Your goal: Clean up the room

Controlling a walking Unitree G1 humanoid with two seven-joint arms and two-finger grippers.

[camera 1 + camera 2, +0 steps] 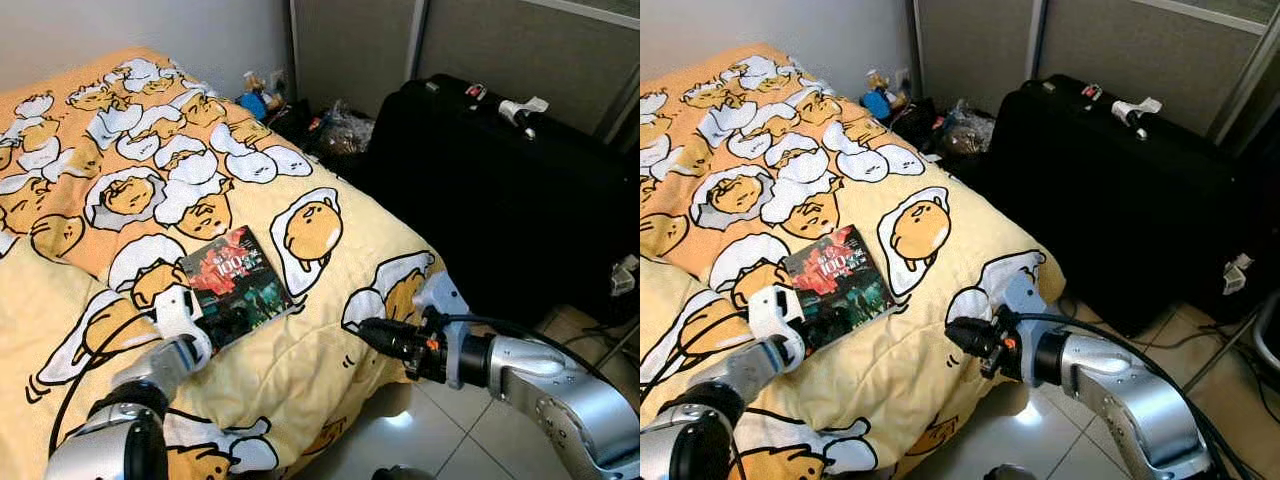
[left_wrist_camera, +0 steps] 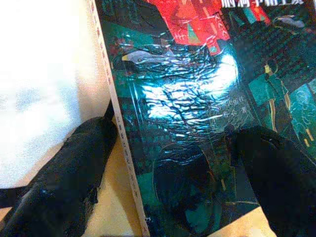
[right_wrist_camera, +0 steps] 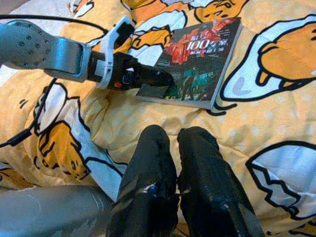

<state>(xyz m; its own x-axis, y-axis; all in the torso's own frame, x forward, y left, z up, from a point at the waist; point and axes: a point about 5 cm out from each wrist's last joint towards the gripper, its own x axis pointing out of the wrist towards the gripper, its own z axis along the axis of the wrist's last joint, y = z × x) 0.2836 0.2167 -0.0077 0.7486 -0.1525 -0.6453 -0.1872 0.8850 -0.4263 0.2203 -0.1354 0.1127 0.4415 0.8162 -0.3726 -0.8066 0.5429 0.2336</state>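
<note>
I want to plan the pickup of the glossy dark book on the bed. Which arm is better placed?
Left. The left gripper is open at the glossy dark book, fingers straddling its near corner. The right gripper is shut, apart, above the yellow blanket.

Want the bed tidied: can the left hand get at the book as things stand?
Probably yes: the left hand is open at the near corner of the book, which lies flat on the blanket with nothing covering it.

A bed (image 1: pixel 300 370) under a yellow egg-cartoon duvet (image 1: pixel 120 190) carries one glossy book (image 1: pixel 235 285) lying flat
</note>
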